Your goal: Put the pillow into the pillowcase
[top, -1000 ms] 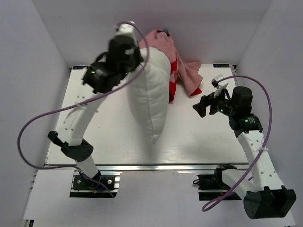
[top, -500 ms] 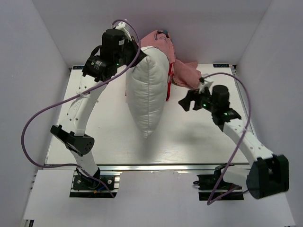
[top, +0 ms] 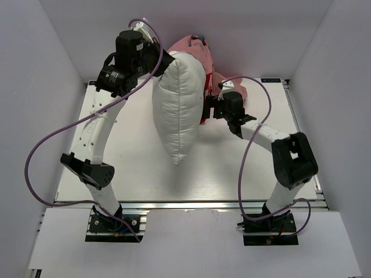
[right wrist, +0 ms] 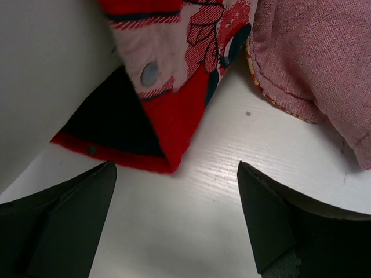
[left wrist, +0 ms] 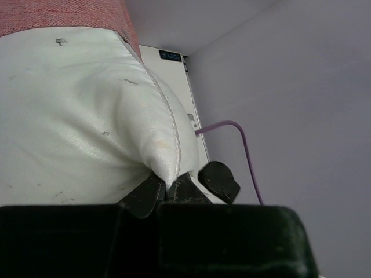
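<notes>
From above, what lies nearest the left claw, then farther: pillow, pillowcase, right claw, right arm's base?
From the left gripper:
1. pillow, top corner pinched in it.
2. pillowcase, draped just beyond, to the right.
3. right gripper, open, at the pillow's right side.
4. right arm's base, bottom right of the view.

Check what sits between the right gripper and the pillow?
The pillowcase: its red printed flap lies just ahead of the open right gripper, with the pillow right behind it. Clearest in the right wrist view.
</notes>
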Robot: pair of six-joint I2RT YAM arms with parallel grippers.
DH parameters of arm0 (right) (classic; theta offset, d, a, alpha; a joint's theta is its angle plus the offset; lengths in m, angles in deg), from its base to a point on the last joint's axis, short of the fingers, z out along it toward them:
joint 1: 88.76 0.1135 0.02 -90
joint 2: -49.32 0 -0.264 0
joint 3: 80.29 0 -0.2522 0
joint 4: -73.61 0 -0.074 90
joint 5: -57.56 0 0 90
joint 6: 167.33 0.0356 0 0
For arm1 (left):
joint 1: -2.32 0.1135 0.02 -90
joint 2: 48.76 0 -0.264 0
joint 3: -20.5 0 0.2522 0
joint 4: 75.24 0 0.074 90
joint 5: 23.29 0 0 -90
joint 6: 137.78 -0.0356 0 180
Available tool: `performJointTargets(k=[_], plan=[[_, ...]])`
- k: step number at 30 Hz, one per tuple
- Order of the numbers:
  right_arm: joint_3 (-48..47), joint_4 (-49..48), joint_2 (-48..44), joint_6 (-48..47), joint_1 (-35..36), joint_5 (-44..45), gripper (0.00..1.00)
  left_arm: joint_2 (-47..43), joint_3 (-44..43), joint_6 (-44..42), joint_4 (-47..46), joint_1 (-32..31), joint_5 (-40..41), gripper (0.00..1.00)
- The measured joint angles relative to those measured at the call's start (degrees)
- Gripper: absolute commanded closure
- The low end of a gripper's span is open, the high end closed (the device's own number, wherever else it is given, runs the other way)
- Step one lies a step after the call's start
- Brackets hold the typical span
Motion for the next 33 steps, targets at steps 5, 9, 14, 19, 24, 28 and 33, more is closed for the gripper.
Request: performJointTargets(k=[5, 9, 14, 19, 24, 28, 33], plan=[[-7.4, -1.8, 9.2, 1.9, 0.0, 2.6, 0.11, 1.5, -0.4, 1.1, -1.3, 0.0, -1.6, 1.0], [-17.7, -2.3, 17.9, 3.9, -0.1, 4.7, 0.2, 1.9, -0.4, 1.8, -2.2, 0.7, -3.0, 1.0], [-21.0, -6.2, 23.0, 3.5, -0.1, 7.6, 0.36, 1.9, -0.5, 2.6, -3.0, 2.7, -4.6, 1.0], [-21.2, -9.4, 24.3, 0.2, -0.4, 12.1, 0.79, 1.9, -0.5, 3.0, -3.3, 3.9, -6.1, 1.0], [-18.1, -12.4, 22.3, -0.9, -2.3, 4.7, 1.0, 1.9, -0.5, 3.0, -3.5, 4.6, -7.0, 1.0], [-11.5, -5.3, 10.7, -0.1, -4.0, -11.7, 1.0, 1.9, -0.5, 2.3, -3.6, 4.8, -7.2, 1.0], [-14.6, 4.5, -8.4, 3.9, 0.3, -25.4, 1.0, 4.0, -5.0, 2.2, -5.6, 5.4, -8.6, 1.0]])
